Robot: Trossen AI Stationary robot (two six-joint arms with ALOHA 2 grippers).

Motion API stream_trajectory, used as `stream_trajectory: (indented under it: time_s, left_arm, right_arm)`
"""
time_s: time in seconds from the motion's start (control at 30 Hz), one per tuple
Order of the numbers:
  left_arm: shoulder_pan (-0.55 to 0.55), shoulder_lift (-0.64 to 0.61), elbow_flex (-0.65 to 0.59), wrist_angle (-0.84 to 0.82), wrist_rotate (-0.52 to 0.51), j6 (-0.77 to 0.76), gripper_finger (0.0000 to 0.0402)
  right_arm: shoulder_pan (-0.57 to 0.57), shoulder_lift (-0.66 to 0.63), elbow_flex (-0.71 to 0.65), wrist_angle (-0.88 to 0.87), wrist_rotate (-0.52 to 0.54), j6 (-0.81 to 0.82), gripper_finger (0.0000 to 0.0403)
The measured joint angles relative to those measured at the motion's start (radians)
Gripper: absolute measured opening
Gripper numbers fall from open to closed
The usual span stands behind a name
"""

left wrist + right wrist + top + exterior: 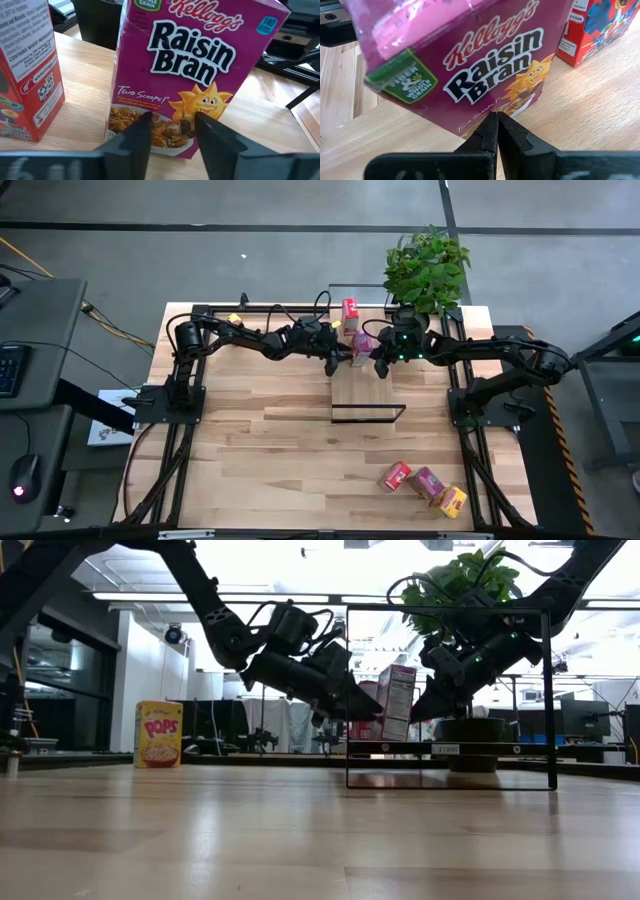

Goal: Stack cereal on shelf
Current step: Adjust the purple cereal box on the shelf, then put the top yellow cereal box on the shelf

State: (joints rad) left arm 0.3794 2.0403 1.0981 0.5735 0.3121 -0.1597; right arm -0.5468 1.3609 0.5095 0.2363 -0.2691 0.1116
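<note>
- On the shelf (365, 392), near its far end, a purple Raisin Bran box (360, 344) stands upright beside a red cereal box (350, 311); the two are close, and whether they touch cannot be told.
- Left gripper (333, 362) sits at the Raisin Bran box's left side. Left wrist view: fingers (216, 134) spread apart, released, with the box front (200, 75) just beyond them and the red box (30, 70) to one side.
- Right gripper (380, 365) sits at the same box's right side. Right wrist view: fingertips (497, 131) pressed together, clenched on nothing, right at the box's lower edge (470, 65).
- Low view: both grippers angle down toward the upright box (396, 702) from either side, inside the shelf's black frame (548, 700).
- Near the table's front right edge, three boxes lie in a row: red (395, 476), pink-purple (426, 482), yellow (453, 501), well apart from the shelf.
- A yellow Corn Pops box (159, 734) stands upright at the far left of the table.
- A potted plant (428, 268) stands behind the shelf's far right corner.
</note>
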Motion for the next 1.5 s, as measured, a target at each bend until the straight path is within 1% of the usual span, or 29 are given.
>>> stream_trajectory:
  time_s: [0.07,0.17,0.27,0.5,0.63,0.73,0.83,1.0,1.13,1.3,1.43,1.5]
  left_arm:
    - [0.003,0.0,0.0,-0.001,0.01,-0.005,0.0162]
    - [0.016,-0.01,0.0,-0.027,0.053,-0.022,0.0172]
    - [0.032,-0.033,-0.005,-0.06,0.082,-0.032,0.0174]
    - [0.056,-0.064,-0.004,-0.159,0.099,-0.022,0.0175]
    - [0.084,-0.077,-0.004,-0.212,0.154,-0.021,0.0175]
    - [0.109,-0.095,-0.005,-0.253,0.209,-0.021,0.0173]
    - [0.123,-0.121,-0.01,-0.265,0.235,-0.014,0.0169]
    - [0.137,-0.211,-0.077,-0.236,0.233,0.006,0.0163]
    - [0.152,-0.311,-0.184,-0.106,0.204,0.005,0.0161]
    - [0.163,-0.465,-0.361,0.062,0.095,0.005,0.0161]
    - [0.166,-0.595,-0.472,0.074,-0.025,-0.014,0.0161]
    - [0.166,-0.656,-0.5,0.032,-0.071,0.002,0.0161]
  right_arm:
    - [0.0,0.0,0.0,0.0,0.0,0.0,0.0]
    - [0.0,0.0,0.0,0.001,0.0,0.0,0.0]
    - [0.0,0.0,0.0,0.002,0.0,0.0,0.0]
    - [0.0,0.0,0.0,0.006,0.0,0.0,0.0]
    - [0.0,-0.001,0.001,0.0,0.0,-0.004,0.0]
    - [-0.006,-0.013,0.001,-0.029,-0.001,-0.015,0.0]
    - [-0.015,-0.04,0.001,-0.069,-0.001,-0.035,0.0]
    - [-0.029,-0.113,0.001,-0.175,0.0,-0.052,0.0]
    - [-0.031,-0.165,0.001,-0.245,0.0,-0.053,0.0]
    - [-0.022,-0.205,0.001,-0.321,-0.001,-0.068,0.0]
    - [-0.005,-0.211,0.001,-0.337,-0.001,-0.069,0.0]
    - [0.005,-0.211,0.001,-0.337,-0.002,-0.082,0.0]
